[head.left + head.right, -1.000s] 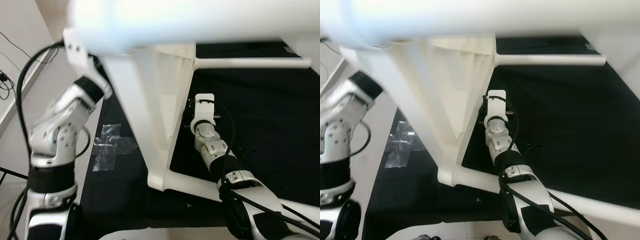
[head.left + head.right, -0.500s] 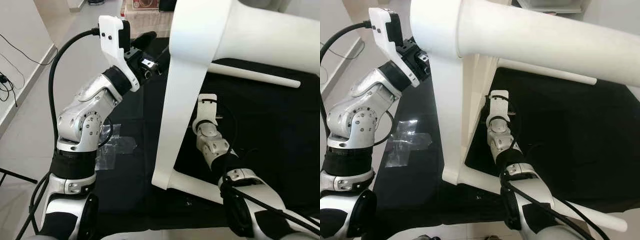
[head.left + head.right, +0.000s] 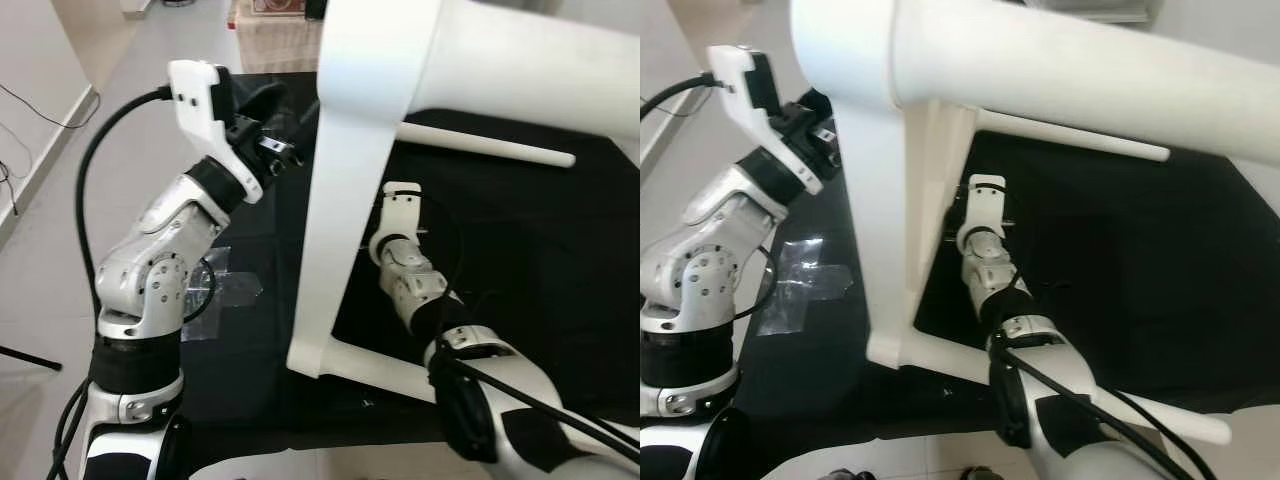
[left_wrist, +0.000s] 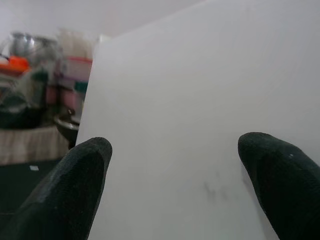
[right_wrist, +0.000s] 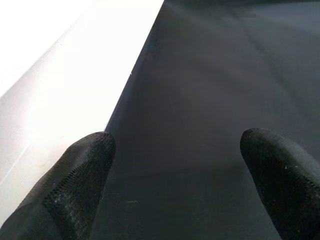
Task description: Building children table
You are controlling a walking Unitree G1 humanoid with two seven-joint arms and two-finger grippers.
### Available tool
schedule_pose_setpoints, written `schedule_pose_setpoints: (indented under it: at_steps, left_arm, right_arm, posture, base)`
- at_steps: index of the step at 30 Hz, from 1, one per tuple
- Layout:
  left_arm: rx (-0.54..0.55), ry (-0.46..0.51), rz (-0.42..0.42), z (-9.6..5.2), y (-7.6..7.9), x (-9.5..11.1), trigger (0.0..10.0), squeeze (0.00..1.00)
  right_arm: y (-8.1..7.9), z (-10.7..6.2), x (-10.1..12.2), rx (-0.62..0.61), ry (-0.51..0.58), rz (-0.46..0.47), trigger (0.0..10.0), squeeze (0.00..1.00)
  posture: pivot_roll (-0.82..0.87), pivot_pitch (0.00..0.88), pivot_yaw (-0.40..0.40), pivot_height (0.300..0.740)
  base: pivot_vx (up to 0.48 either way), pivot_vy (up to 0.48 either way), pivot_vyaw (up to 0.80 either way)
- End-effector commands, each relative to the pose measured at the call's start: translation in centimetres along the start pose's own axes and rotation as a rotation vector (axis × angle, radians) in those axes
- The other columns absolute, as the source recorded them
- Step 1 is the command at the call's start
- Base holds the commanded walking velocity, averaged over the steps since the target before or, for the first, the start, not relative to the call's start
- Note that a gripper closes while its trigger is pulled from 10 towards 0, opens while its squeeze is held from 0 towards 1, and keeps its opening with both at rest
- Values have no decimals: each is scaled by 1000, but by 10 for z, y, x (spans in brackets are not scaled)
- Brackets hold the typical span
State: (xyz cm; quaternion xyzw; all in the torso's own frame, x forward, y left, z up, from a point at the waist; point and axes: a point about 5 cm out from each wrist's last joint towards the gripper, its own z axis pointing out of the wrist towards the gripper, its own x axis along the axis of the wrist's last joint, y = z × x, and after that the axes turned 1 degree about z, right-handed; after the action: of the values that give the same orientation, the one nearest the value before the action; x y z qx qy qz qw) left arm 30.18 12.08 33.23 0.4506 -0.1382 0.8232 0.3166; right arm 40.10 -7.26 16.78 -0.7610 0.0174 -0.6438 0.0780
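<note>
The white children's table [image 3: 340, 200] stands on its side on a black cloth [image 3: 520, 250]. One thick leg [image 3: 520, 60] juts toward me, a thinner leg [image 3: 490, 145] points right behind it, and a low leg [image 3: 380, 365] lies along the cloth. My left gripper [image 3: 285, 120] is raised at the upright tabletop's left edge. In the left wrist view its fingers [image 4: 85, 165] stand open with the white panel just ahead. My right arm [image 3: 400, 200] reaches along the right side of the panel. The right gripper [image 5: 175, 165] is open over the cloth, with the white panel beside one finger.
Clear tape [image 3: 225, 290] lies on the cloth under my left arm. Pale floor [image 3: 60, 200] runs along the left, past the cloth's edge. A cluttered shelf with pots and boxes [image 4: 35, 85] shows beyond the panel in the left wrist view.
The table has swung from a blurred tilt across my view to standing upright. My left arm stayed near the panel's edge and shifted slightly sideways. The right arm barely moved.
</note>
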Motion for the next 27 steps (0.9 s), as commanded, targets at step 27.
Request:
schedule_pose_setpoints:
  at_steps: [27]
  left_arm:
    - [-44, -99, 6, -9, 12, -12, 10000, 0]
  right_arm:
    - [-100, -20, -1, 386, 54, -59, 10000, 0]
  posture:
    - [132, 178, -10, 740]
  base:
    - [0, 0, 0]
